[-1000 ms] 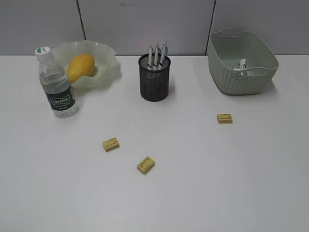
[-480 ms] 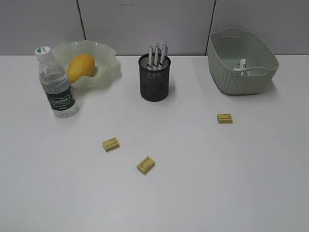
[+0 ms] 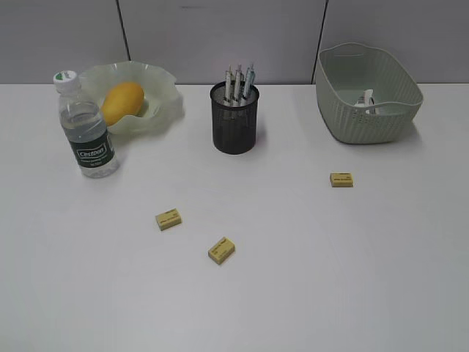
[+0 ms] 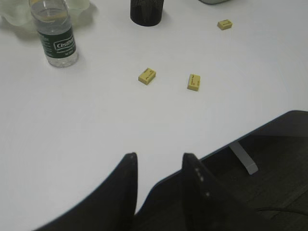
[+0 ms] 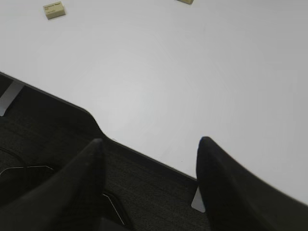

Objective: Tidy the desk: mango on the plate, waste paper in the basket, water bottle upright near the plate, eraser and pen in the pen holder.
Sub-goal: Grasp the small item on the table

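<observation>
Exterior view first, and we read it from the left edge: a small clear plastic water bottle (image 3: 86, 130) with a dark green label stands upright at upper left, just in front of the pale green glassy plate (image 3: 165, 103) with its wavy rim. We see the smooth yellow-orange mango (image 3: 122, 102) lying in that plate. At upper centre stands the black wire-mesh pen holder (image 3: 234, 119), with several pens (image 3: 238, 84) upright in it. At upper right sits the sage-green woven-look basket (image 3: 368, 95), a crumpled white waste paper (image 3: 365, 99) inside it.

On the plain white desk (image 3: 330, 279) we count three small yellow block erasers: one left of centre (image 3: 168, 218), one at lower centre (image 3: 221, 250), one right of centre (image 3: 341, 179). Nothing stands over them.

From the left wrist view, the left gripper (image 4: 159, 166) hangs at the bottom edge, jaws partly apart, empty. From the right wrist view, the right gripper (image 5: 149, 154) hangs over the desk's edge, jaws wide, empty.
</observation>
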